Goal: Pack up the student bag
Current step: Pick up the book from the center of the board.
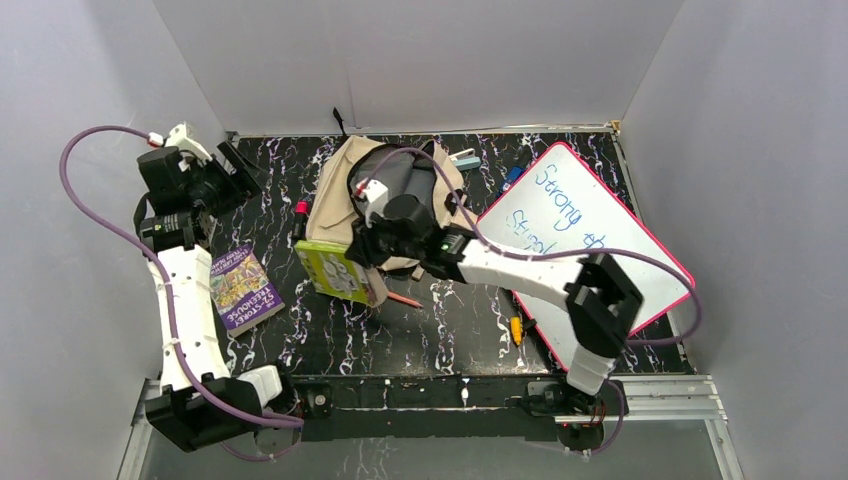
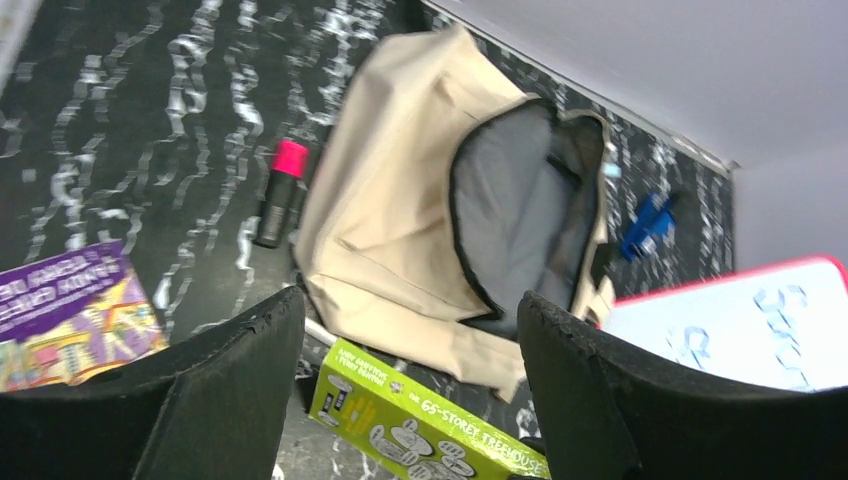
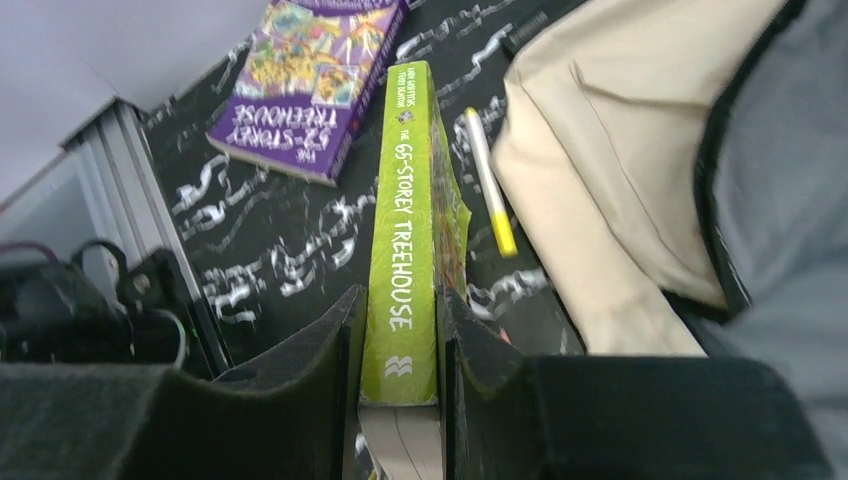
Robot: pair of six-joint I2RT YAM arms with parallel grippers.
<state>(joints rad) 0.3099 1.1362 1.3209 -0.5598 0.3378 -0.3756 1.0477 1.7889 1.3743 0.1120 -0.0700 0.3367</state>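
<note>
The beige student bag (image 1: 340,190) lies at the back middle, mouth open, grey lining showing (image 2: 520,220); it also shows in the right wrist view (image 3: 620,130). My right gripper (image 1: 368,248) is shut on a green book (image 3: 405,230), the "65-Storey Treehouse", held by its spine just in front of the bag's mouth; the book shows in the top view (image 1: 335,270) and left wrist view (image 2: 420,425). My left gripper (image 1: 235,165) is open and empty, raised at the back left, pointing toward the bag.
A purple book (image 1: 245,288) lies at the left. A black marker with a pink cap (image 2: 278,195) lies left of the bag. A yellow-tipped pen (image 3: 490,180) lies by the green book. The pink-framed whiteboard (image 1: 600,230) lies at the right, with blue items (image 2: 645,225) behind.
</note>
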